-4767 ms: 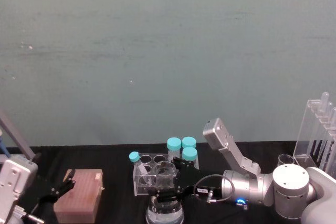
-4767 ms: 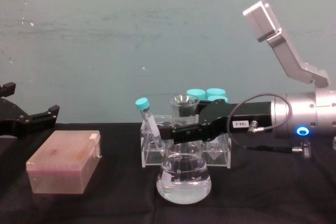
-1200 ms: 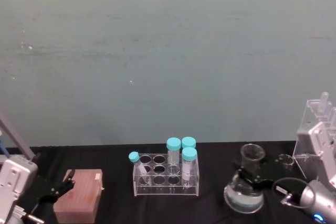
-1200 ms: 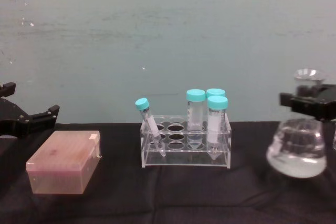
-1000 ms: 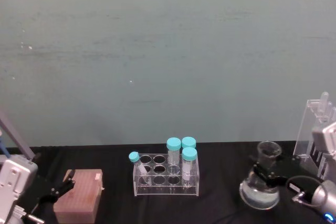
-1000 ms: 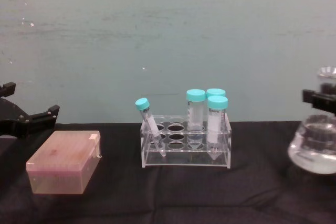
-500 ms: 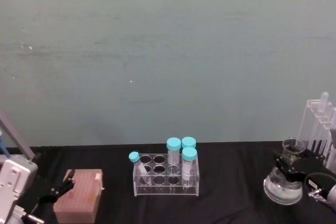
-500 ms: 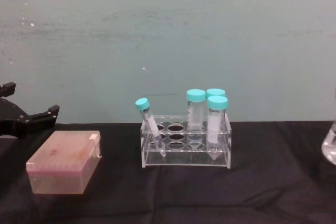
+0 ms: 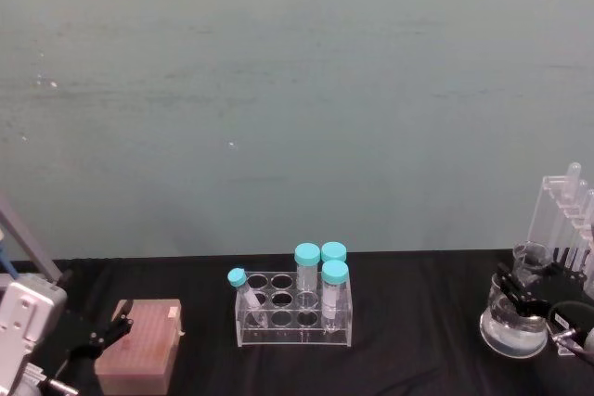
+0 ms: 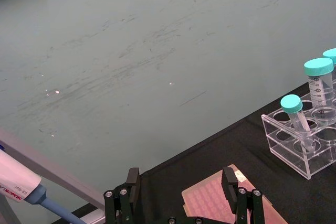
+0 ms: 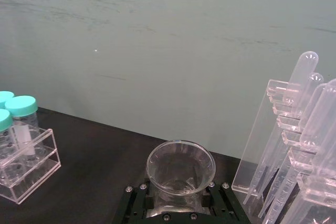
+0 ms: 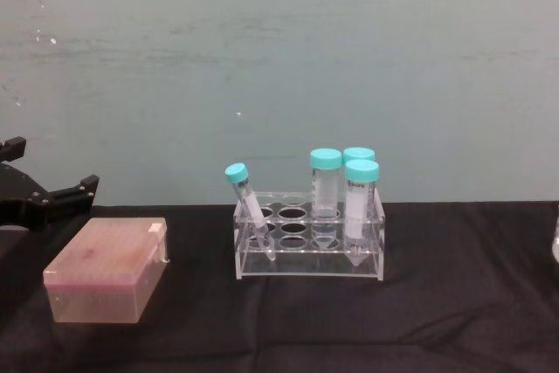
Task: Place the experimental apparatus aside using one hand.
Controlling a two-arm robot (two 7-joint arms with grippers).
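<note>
The conical flask (image 9: pixel 511 329) holds clear liquid and stands at the far right of the black cloth, right beside the tall acrylic pipette stand (image 9: pixel 564 225). My right gripper (image 9: pixel 525 290) is shut on the flask's neck. In the right wrist view the flask's round mouth (image 11: pixel 180 167) rises between the black fingers (image 11: pixel 135 199), with the pipette stand (image 11: pixel 294 145) close by. The chest view catches a thin sliver of the flask (image 12: pixel 555 244) at its right edge. My left gripper (image 10: pixel 181 192) hangs open and parked at the far left (image 9: pixel 100 335), above the pink box.
A clear tube rack (image 9: pixel 295 311) with teal-capped tubes sits mid-table (image 12: pixel 308 238). A pink tip box (image 9: pixel 140 359) lies at the left (image 12: pixel 108 270). A pipette (image 10: pixel 21 182) leans at the far left. A teal wall backs the table.
My right gripper has carried the flask further right, from the middle of the table to beside the pipette stand, almost out of the chest view. The left arm has not moved.
</note>
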